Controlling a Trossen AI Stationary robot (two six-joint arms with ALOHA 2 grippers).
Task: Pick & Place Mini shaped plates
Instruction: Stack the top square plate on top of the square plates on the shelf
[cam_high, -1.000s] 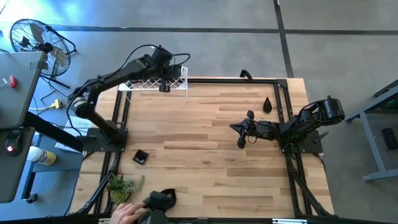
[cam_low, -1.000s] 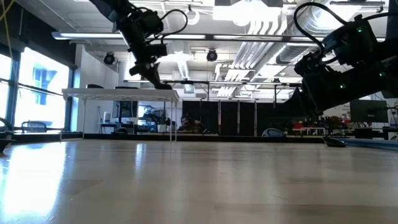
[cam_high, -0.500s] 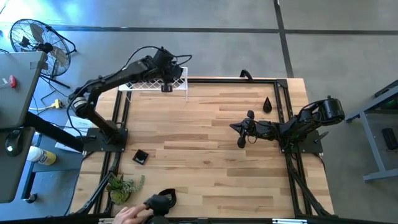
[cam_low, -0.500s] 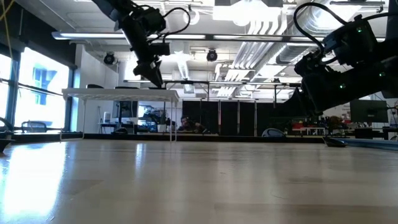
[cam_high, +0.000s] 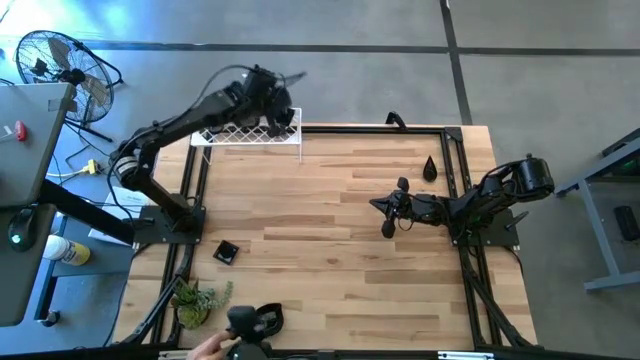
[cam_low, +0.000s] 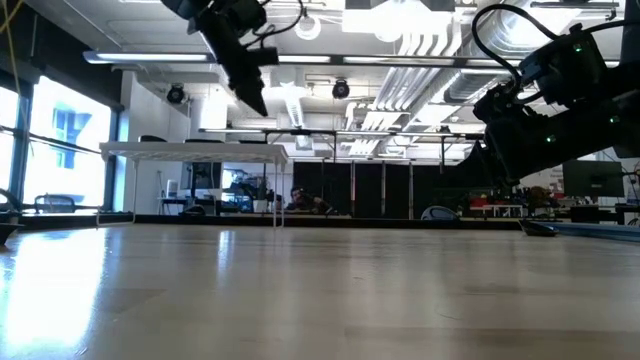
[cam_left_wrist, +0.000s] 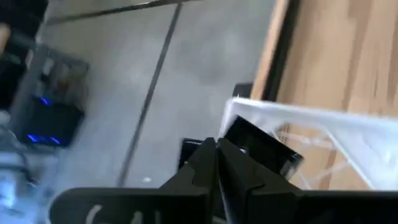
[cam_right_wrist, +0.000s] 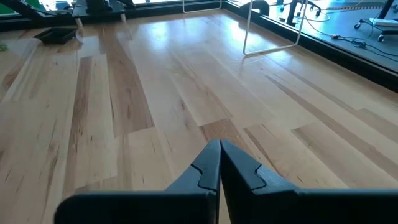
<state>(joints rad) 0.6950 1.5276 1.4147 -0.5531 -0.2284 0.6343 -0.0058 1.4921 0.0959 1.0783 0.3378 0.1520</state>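
Note:
Over the white wire rack (cam_high: 245, 133) at the table's far left hangs my left gripper (cam_high: 274, 118), shut and holding nothing; the low view shows it (cam_low: 256, 102) well above the rack top. Just beyond its fingertips (cam_left_wrist: 217, 149) a black mini plate (cam_left_wrist: 264, 148) lies on the rack (cam_left_wrist: 323, 124). More black plates rest flat on the wood: a teardrop (cam_high: 430, 168) at the far right, a square (cam_high: 226, 251) at the near left, and one (cam_high: 262, 320) at the near edge. My right gripper (cam_high: 378, 205) waits shut at the right, low over the boards (cam_right_wrist: 219, 148).
A person's hand (cam_high: 212, 346) reaches in at the near edge beside the nearest plate. A small green plant (cam_high: 200, 300) sits at the near left corner. A black frame (cam_high: 455, 150) borders the table. The middle of the wooden top lies bare.
My left gripper has risen from just above the rack top and drawn slightly toward the far edge, rolling about its own axis as it went. The person's hand at the near edge has shifted a little beside the plate there.

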